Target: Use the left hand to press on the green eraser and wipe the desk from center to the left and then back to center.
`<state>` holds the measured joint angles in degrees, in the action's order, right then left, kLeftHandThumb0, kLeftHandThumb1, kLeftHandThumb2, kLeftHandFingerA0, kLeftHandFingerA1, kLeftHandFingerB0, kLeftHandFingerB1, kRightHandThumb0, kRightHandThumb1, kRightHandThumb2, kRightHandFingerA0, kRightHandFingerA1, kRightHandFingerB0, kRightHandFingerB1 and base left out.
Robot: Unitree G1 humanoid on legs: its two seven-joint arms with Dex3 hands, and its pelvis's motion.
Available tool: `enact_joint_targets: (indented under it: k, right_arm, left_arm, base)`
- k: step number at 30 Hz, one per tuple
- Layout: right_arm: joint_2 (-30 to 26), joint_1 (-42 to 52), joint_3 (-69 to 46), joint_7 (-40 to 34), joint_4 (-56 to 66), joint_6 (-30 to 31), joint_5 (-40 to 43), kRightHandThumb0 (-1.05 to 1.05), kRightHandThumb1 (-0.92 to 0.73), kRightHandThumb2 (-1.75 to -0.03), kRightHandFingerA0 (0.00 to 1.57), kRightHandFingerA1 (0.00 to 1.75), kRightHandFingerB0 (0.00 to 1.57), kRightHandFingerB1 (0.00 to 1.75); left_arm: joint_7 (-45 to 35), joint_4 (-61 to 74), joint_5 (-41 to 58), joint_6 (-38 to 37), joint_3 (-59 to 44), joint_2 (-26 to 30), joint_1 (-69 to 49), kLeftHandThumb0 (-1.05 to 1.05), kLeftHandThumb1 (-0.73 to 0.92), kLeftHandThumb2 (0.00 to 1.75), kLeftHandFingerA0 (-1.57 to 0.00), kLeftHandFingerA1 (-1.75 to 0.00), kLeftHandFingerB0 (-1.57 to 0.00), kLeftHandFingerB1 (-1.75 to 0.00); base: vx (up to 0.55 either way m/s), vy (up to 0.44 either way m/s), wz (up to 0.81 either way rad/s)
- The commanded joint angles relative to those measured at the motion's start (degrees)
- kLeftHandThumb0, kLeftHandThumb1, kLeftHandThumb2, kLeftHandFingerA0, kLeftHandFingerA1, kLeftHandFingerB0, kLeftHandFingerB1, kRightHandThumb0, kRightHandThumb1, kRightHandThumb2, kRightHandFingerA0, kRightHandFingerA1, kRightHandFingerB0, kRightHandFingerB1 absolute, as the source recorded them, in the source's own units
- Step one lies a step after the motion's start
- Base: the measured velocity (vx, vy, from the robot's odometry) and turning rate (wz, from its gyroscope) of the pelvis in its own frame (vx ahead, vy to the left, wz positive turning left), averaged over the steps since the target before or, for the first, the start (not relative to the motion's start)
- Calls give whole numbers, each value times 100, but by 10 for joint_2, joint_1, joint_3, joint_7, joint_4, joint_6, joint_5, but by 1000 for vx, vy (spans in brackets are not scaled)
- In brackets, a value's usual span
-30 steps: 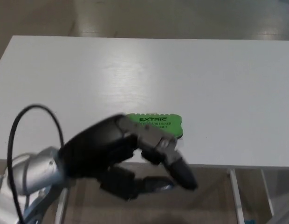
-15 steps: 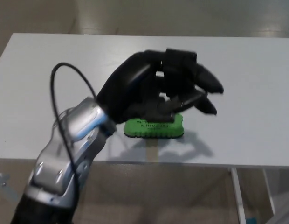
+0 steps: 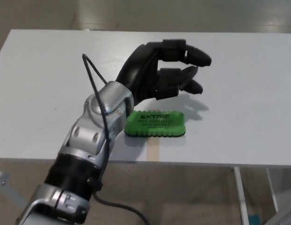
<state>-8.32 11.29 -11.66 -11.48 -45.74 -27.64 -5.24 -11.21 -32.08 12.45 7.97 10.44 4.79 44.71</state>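
Observation:
A green eraser (image 3: 156, 123) with black lettering lies flat on the white desk (image 3: 239, 89), near its front edge and about mid-width. My left hand (image 3: 162, 75) hovers above and just behind it, clear of the eraser, casting a shadow on the desk. Its fingers (image 3: 195, 56) are curled loosely and apart, holding nothing. The silver left forearm (image 3: 101, 126) rises from the lower left and passes close by the eraser's left end. The right hand does not show.
The desk's front edge (image 3: 206, 164) runs just below the eraser. Under it show a white desk leg (image 3: 239, 192) and a wooden floor. A black cable (image 3: 96, 89) loops off the forearm.
The left hand came from the desk's front edge, went over the eraser and moved farther back. The eraser's top, half covered half a second ago, now shows fully. The eraser stayed put.

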Motion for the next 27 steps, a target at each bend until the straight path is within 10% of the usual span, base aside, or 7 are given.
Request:
enact_joint_targets:
  k: [1, 27]
  right_arm:
    - [-5, 11, 3, 29, 6, -11, 18, -22, -67, -59, 81, 58, 60, 52]
    - [4, 9, -5, 54, 6, -12, 48, -20, -69, -59, 82, 60, 63, 53]
  left_arm:
    - [125, -170, -81, -28, -8, -25, 34, -19, 86, 65, -96, -85, -89, -79]
    - [161, -286, -131, -121, -19, -75, -24, -19, 83, 64, -96, -82, -91, -78]
  base:
    - [0, 0, 0]
    - [0, 0, 0]
